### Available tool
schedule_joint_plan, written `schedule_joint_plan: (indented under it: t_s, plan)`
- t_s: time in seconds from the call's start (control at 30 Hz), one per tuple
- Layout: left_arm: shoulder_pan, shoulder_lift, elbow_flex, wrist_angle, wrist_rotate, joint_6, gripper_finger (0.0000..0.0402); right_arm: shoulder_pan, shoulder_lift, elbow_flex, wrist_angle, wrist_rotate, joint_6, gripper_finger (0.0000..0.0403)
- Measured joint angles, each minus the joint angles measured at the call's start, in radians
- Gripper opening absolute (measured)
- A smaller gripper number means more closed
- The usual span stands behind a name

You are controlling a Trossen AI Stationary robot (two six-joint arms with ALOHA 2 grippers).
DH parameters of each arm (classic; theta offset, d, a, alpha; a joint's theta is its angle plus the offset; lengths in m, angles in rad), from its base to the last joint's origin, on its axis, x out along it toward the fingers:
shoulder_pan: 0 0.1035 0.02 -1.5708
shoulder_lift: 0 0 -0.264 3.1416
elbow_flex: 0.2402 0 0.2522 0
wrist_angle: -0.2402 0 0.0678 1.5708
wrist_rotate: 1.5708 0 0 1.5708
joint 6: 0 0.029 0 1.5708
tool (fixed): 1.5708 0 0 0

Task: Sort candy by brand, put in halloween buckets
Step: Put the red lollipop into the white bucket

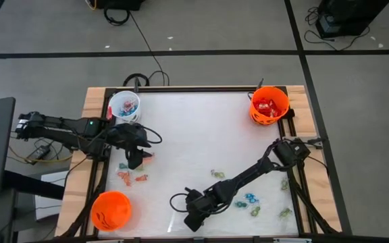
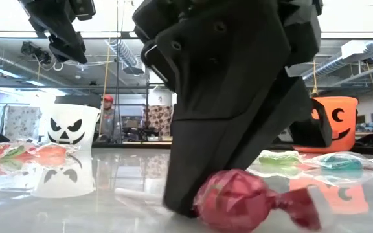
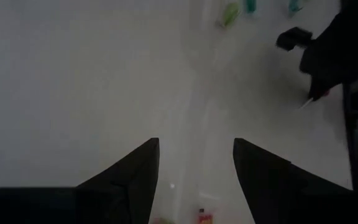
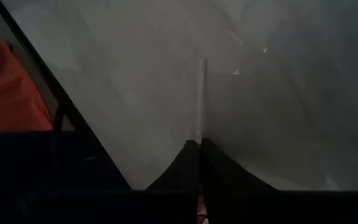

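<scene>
Right hand point(image 1: 193, 217), lower centre, pinched shut on red-wrapped lollipop point(image 2: 235, 199) stick; left hand point(image 1: 135, 159) open, empty. White pail point(image 1: 124, 106) and orange pail point(image 1: 269, 104) partly filled; loose wrapped candy point(image 1: 248, 200) remains on white surface point(image 1: 194, 135).

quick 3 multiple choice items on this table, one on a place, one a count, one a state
1. The white round plastic pail stands:
A on the left arm's side
B on the right arm's side
C at the table's centre

2. Orange round plastic pails:
A one
B three
C two

3. The right gripper is:
A wide open
B shut on a red-wrapped lollipop
C holding a pail

Key:
1 A, the high view shows it near that arm.
2 C, one on each side.
3 B, its fingers meet on the stick.
</scene>
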Motion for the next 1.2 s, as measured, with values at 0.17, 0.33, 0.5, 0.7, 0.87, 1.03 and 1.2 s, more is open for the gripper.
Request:
schedule_joint_plan:
  t_s: [0.17, 0.33, 0.5, 0.7, 0.87, 1.03, 1.2]
  plan:
    - [-0.001, 0.0, 0.0, 0.036, -0.032, -0.022, 0.0211, -0.033, -0.052, -0.007, -0.046, 0.095, -0.05, 0.0006]
    - [0.001, 0.0, 0.0, 0.083, -0.076, 0.003, 0.0211, -0.091, -0.157, -0.005, -0.098, 0.246, -0.142, 0.0004]
    - [0.001, 0.0, 0.0, 0.167, -0.025, 0.051, 0.0211, -0.151, -0.24, -0.005, -0.124, 0.344, -0.287, 0.0002]
    - [0.001, 0.0, 0.0, 0.324, -0.04, 0.008, 0.0211, -0.206, -0.32, -0.005, -0.116, 0.562, -0.402, 0.0002]
    - [0.001, 0.0, 0.0, 0.454, -0.113, -0.019, 0.0211, -0.241, -0.37, -0.004, -0.055, 0.696, -0.529, 0.0001]
    - [0.009, 0.014, 0.0, 0.523, -0.168, -0.019, 0.0211, -0.276, -0.386, -0.003, 0.078, 0.728, -0.699, 0.0]
    - [0.036, 0.025, 0.0, 0.56, -0.193, -0.025, 0.0202, -0.305, -0.389, -0.003, 0.196, 0.705, -0.816, 0.0]
